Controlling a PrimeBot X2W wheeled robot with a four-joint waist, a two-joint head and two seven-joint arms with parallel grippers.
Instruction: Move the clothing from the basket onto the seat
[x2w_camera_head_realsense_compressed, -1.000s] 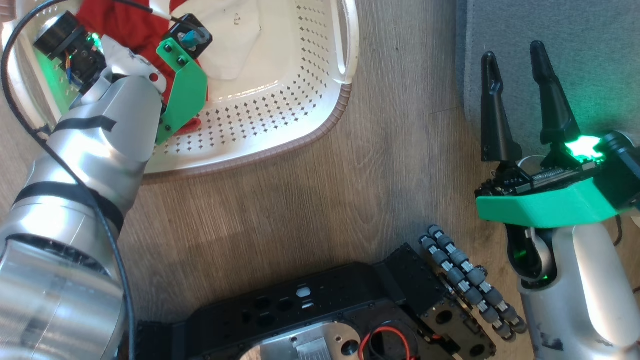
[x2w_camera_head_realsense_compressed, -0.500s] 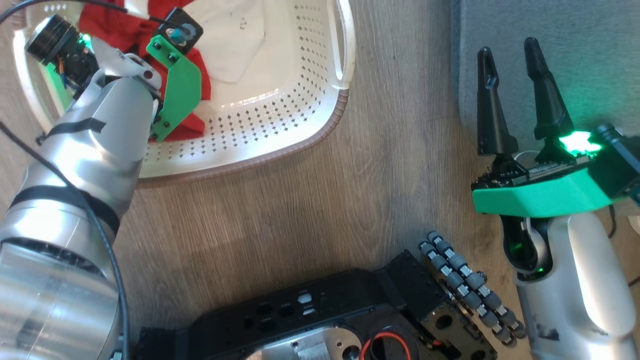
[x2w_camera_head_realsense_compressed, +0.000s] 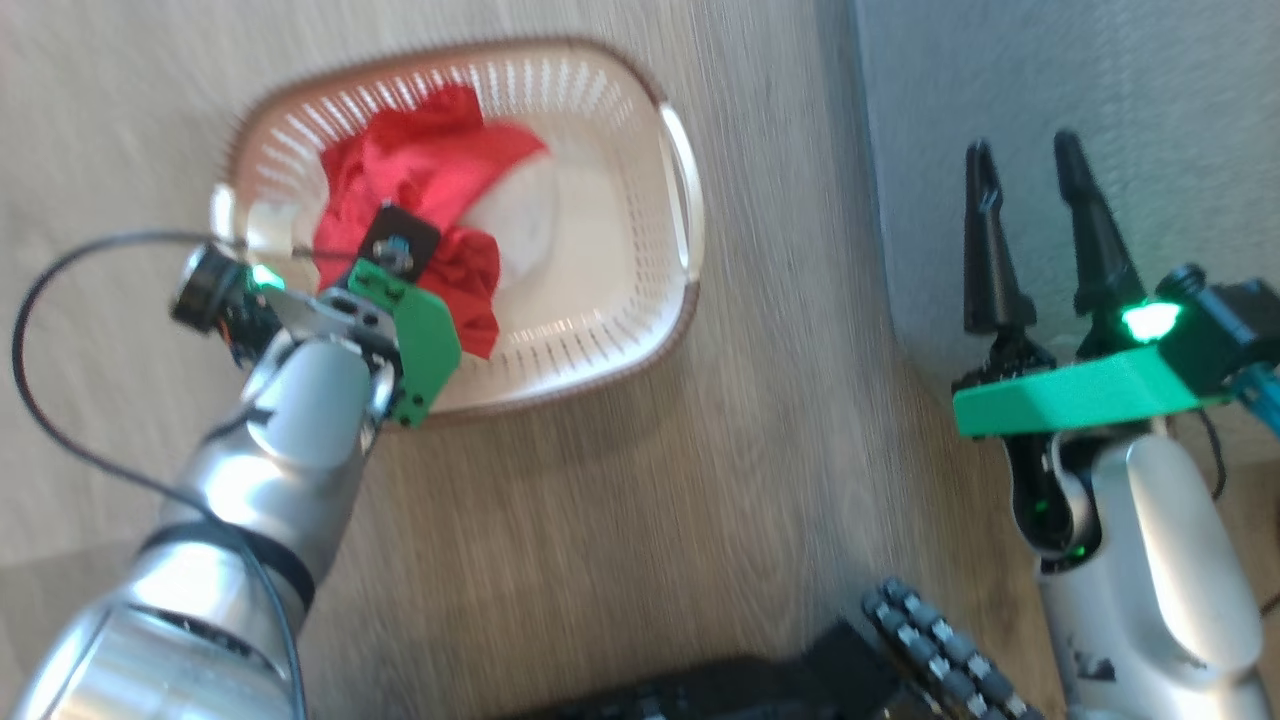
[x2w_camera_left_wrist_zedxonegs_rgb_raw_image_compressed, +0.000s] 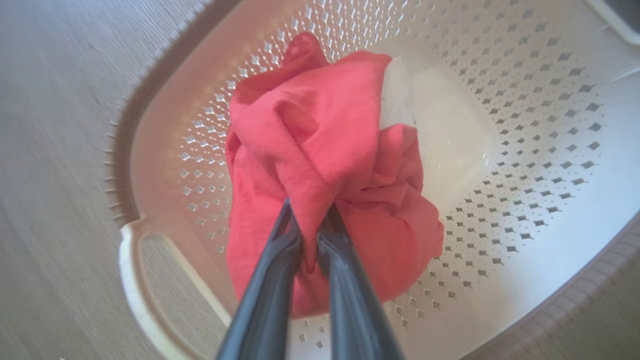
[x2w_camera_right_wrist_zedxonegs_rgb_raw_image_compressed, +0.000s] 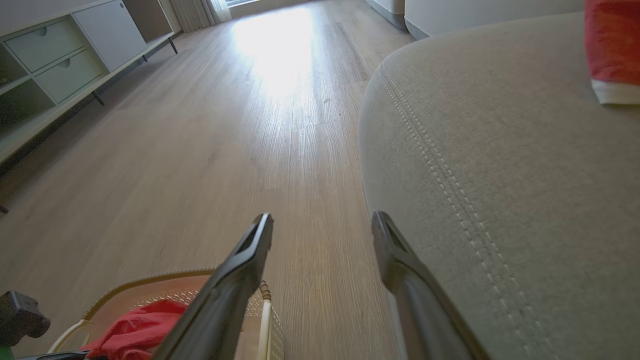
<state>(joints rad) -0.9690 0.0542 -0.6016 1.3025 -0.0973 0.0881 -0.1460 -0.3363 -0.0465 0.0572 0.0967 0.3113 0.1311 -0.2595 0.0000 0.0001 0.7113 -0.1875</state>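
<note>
clothing (x2w_camera_left_wrist_zedxonegs_rgb_raw_image_compressed: 320, 150): soft matt red cloth, creased
basket (x2w_camera_left_wrist_zedxonegs_rgb_raw_image_compressed: 525, 210): smooth perforated cream plastic, slight gloss
seat (x2w_camera_right_wrist_zedxonegs_rgb_raw_image_compressed: 500, 175): grey matt woven fabric
floor (x2w_camera_right_wrist_zedxonegs_rgb_raw_image_compressed: 225, 150): wood-grain boards, satin sheen

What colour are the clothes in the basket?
The clothes are bright red, best seen in the left wrist view.

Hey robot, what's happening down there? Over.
Left gripper shut on red clothing at the basket. Right gripper open, empty, by the seat. Nothing seen in the way.
</note>
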